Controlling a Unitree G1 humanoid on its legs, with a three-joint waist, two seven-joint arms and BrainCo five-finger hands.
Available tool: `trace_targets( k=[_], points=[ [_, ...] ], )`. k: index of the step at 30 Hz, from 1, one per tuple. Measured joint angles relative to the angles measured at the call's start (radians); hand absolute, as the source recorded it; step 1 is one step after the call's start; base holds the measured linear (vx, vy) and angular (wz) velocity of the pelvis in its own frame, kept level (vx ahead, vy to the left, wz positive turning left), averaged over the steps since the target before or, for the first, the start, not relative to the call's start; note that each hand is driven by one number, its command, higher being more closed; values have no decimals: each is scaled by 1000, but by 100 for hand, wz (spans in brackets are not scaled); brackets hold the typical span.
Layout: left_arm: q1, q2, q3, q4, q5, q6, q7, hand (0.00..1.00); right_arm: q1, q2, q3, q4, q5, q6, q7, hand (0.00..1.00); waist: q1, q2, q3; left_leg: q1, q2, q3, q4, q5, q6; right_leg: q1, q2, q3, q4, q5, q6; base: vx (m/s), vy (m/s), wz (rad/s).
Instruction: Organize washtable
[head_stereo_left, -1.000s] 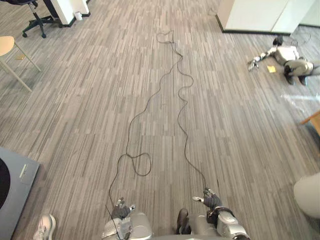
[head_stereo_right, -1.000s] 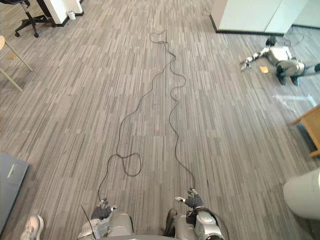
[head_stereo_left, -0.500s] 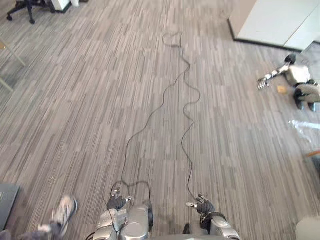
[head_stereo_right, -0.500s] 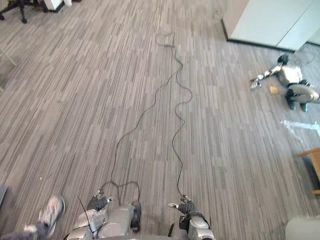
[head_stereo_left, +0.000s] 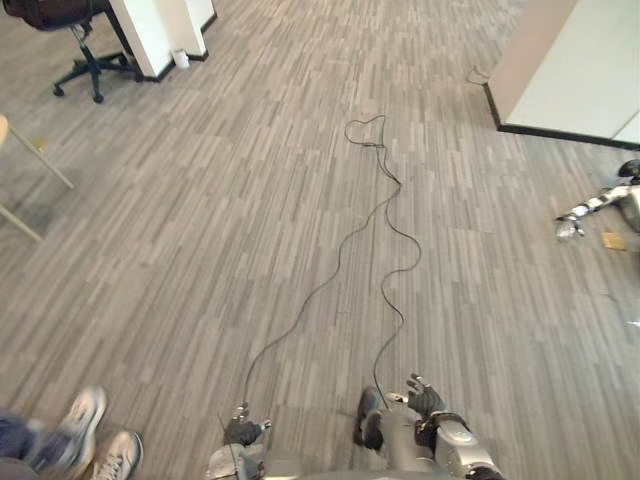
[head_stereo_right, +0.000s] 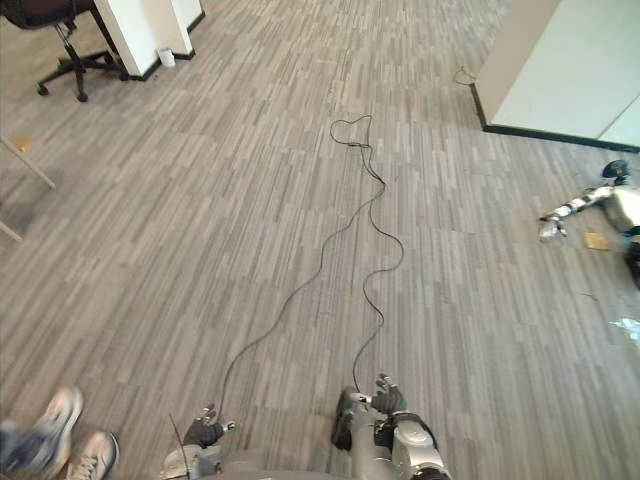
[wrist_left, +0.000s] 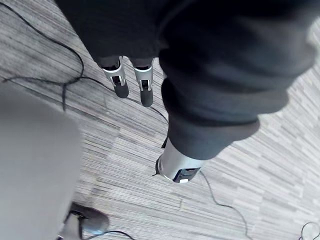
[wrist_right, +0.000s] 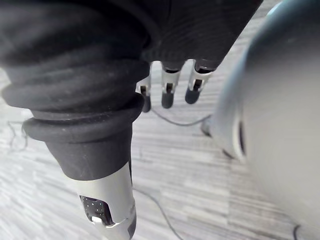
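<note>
The floor (head_stereo_left: 200, 250) is matt, with a streaked grey plank pattern. My right robot hand (wrist_right: 167, 87) has glossy silver fingers (wrist_right: 195, 82) with matt dark tips; its cover (wrist_right: 75, 70) is dark, ribbed, rubber-like.

Grey striped plank-pattern floor (head_stereo_left: 200, 250) spanning the room. Far left: black swivel office chair on castors (head_stereo_left: 55, 12), standing near a white square pillar with dark skirting (head_stereo_left: 160, 30). Far right: white cabinet-like block with a black base strip (head_stereo_left: 585, 70). Left edge: pale slanted furniture legs (head_stereo_left: 41, 156). Lighting even and diffuse.
</note>
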Motion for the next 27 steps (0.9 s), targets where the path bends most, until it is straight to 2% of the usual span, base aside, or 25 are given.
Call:
trace_targets(
  k=[1, 2, 3, 4, 5, 6, 7, 8, 9, 10, 11, 12, 14, 15, 16, 17, 18, 19, 20, 21, 22, 24, 25, 26, 27],
  points=[
    [-10, 3, 2, -9, -2, 0, -1, 0, -7, 19, 0, 7, 0, 4, -1, 0, 6, 0, 3, -82, 22, 47, 78, -67, 12, 62, 13, 18, -51, -12, -5, 620, -48, -33],
    [-14, 12, 1, -17, -3, -1, -1, 0, -7, 29, 2, 16, 0, 6, -1, 0, 11, -17, 10, -119, 18, 67, 74, -97, 17, 97, 11, 25, -81, -14, -5, 566, -55, -15],
    [-13, 24, 3, -40, -25, -7, 0, 0, -15, 40, 5, 51, 1, 11, -2, 0, 22, -48, 13, -180, -6, 112, -10, -149, 39, 160, -3, 42, -130, -21, 4, 551, -33, -13],
    [-14, 28, 14, -55, -39, -15, 2, 0, -15, 51, 14, 69, 1, 16, -4, 0, 40, -75, 22, -231, -40, 147, -168, -169, 60, 216, -15, 49, -160, -34, 15, 663, -19, -12],
    [-13, 29, 17, -61, -43, -18, 2, 0, -18, 55, 14, 76, 0, 19, -5, 0, 43, -78, 24, -257, -61, 143, -265, -168, 60, 238, -21, 50, -168, -42, 27, 549, 67, -12],
    [-13, 26, 28, -72, -54, -20, 2, 0, -22, 55, 11, 77, 1, 21, -9, 0, 56, -80, 26, -288, -102, 141, -508, -144, 41, 279, -34, 55, -182, -68, 42, 437, 99, -12],
    [-13, 22, 29, -78, -57, -21, 2, 0, -23, 52, 11, 76, 0, 19, -14, 0, 65, -82, 26, -293, -118, 142, -638, -112, 33, 299, -40, 63, -191, -80, 52, 535, 162, -37],
    [-11, 9, 30, -88, -71, -22, 2, 0, -18, 47, 12, 76, 0, 16, -21, 0, 89, -79, 22, -298, -127, 141, -816, -34, 27, 335, -45, 75, -211, -108, 74, 556, 219, -55],
    [-10, 0, 36, -92, -74, -23, 6, 0, -10, 50, 13, 75, 0, 12, -24, 0, 110, -83, 12, -305, -129, 144, -817, 47, 40, 376, -52, 92, -224, -137, 101, 584, 245, -50],
    [-10, -1, 43, -92, -76, -23, 5, 0, -5, 56, 12, 75, -1, 11, -24, 0, 114, -97, 3, -304, -139, 144, -802, 90, 66, 393, -66, 96, -229, -153, 114, 666, 283, -22],
    [-10, 12, 58, -96, -80, -23, 2, 0, 8, 70, 11, 73, -1, 9, -24, 0, 113, -130, -13, -320, -168, 131, -750, 96, 108, 405, -99, 89, -215, -181, 130, 712, 260, 3],
    [-15, 19, 72, -96, -81, -22, 2, 0, 10, 81, 11, 74, -1, 7, -22, 0, 109, -149, -16, -336, -174, 123, -680, 51, 163, 393, -116, 74, -136, -190, 143, 857, 312, 12],
    [-22, 33, 66, -79, -91, -18, 2, 0, 23, 91, 11, 75, -2, 8, -20, 0, 108, -164, -18, -312, -186, 118, -627, -1, 188, 346, -151, 71, 58, -197, 157, 685, 265, 18],
    [-29, 48, 52, -63, -92, -15, 5, 0, 30, 92, 9, 75, -1, 9, -19, 0, 93, -175, -16, -264, -204, 119, -613, -44, 203, 268, -198, 73, 302, -163, 192, 515, 212, 26],
    [-34, 59, 37, -47, -91, -8, 7, 0, 33, 92, 2, 75, -1, 9, -18, 0, 85, -178, -14, -214, -220, 112, -620, -90, 204, 209, -237, 74, 490, -120, 202, 635, 236, 28],
    [-40, 70, 18, -24, -89, 2, 11, 0, 30, 88, -2, 73, -1, 9, -17, 0, 81, -178, -8, -132, -234, 110, -639, -129, 210, 142, -273, 66, 685, -131, 186, 620, 194, 17],
    [-35, 71, 13, -14, -89, 6, 15, 0, 29, 85, -3, 71, -1, 8, -16, 0, 73, -166, -3, -62, -239, 110, -678, -142, 210, 103, -291, 38, 757, -150, 163, 723, 194, 14],
    [-30, 72, 5, -13, -88, 6, 21, 0, 27, 84, -3, 63, -1, 7, -16, 0, 60, -165, -5, 7, -244, 103, -729, -147, 209, 67, -295, -5, 770, -167, 137, 577, 135, 17],
    [-25, 73, -6, -12, -87, 5, 21, 0, 28, 84, -6, 51, -1, -2, -16, 0, 52, -163, -4, 63, -245, 97, -778, -146, 207, 27, -290, -53, 736, -189, 117, 555, 106, 31],
    [-30, 76, -19, 4, -79, 4, 20, 0, 23, 81, -10, 41, -1, -10, -16, 0, 36, -161, -3, 118, -243, 86, -822, -143, 203, -19, -277, -120, 618, -225, 96, 550, 73, 30],
    [-41, 77, -26, 22, -68, 6, 20, 0, 19, 72, -14, 35, -1, -13, -16, 0, 33, -154, 1, 167, -237, 86, -858, -142, 201, -61, -246, -167, 444, -227, 91, 669, 70, 27],
    [-49, 71, -27, 26, -48, 7, 20, 0, 13, 57, -17, 33, 0, -13, -18, 0, 28, -145, 8, 225, -232, 86, -900, -146, 192, -106, -205, -208, 198, -171, 95, 580, 38, 19],
    [-47, 68, -27, 28, -28, 6, 20, 0, -3, 47, -16, 36, -1, -12, -18, 0, 14, -146, 14, 278, -236, 87, -937, -153, 175, -138, -180, -208, 24, -93, 115, 607, 4, 28],
    [-37, 73, -27, 37, -23, 6, 20, 0, -9, 42, -17, 36, -1, -12, -19, 0, 7, -151, 21, 331, -251, 87, -963, -176, 135, -172, -169, -197, -31, -57, 111, 607, -8, 24],
    [-30, 78, -27, 41, -21, 6, 20, 0, -9, 43, -17, 36, -1, -13, -20, 0, 7, -159, 22, 364, -258, 88, -965, -189, 113, -182, -166, -189, -33, -50, 100, 828, -57, 30]
  ],
)
